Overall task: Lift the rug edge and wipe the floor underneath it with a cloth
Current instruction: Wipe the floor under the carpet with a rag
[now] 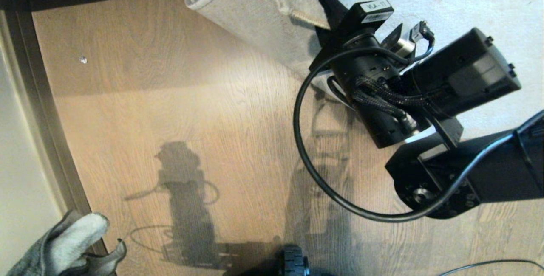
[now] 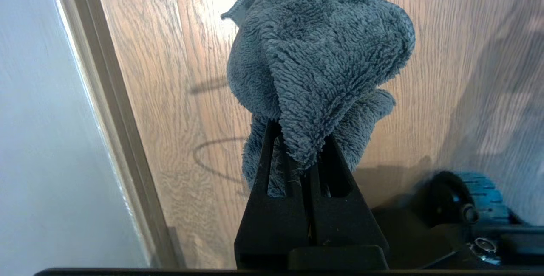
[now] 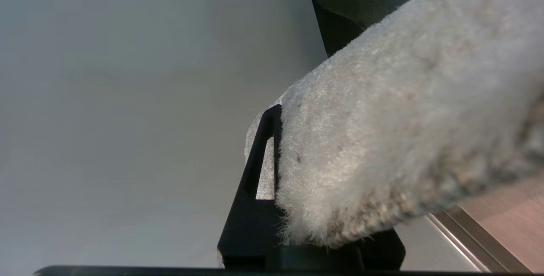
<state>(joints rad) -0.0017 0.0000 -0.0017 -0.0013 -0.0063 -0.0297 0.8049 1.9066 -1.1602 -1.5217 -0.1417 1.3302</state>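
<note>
The pale grey rug's edge (image 1: 255, 8) is raised and folded back off the brown wood floor (image 1: 191, 119) at the top of the head view. My right gripper (image 1: 321, 12) is shut on that raised rug edge (image 3: 403, 119). One black finger (image 3: 263, 153) shows against the pile, and the other is hidden behind the rug. At the lower left my left gripper (image 1: 100, 259) hangs above the floor (image 2: 170, 76). In the left wrist view this left gripper (image 2: 299, 140) is shut on the fuzzy grey cloth (image 2: 314, 46), which bunches beyond the fingertips. The same cloth (image 1: 63, 242) shows in the head view.
A dark baseboard strip (image 1: 46, 119) and a pale wall (image 1: 17, 174) bound the floor on the left. A small white speck (image 1: 83, 60) lies on the planks. My base's wheel (image 1: 294, 263) sits at the bottom edge, and a black cable (image 1: 306, 174) loops from the right arm.
</note>
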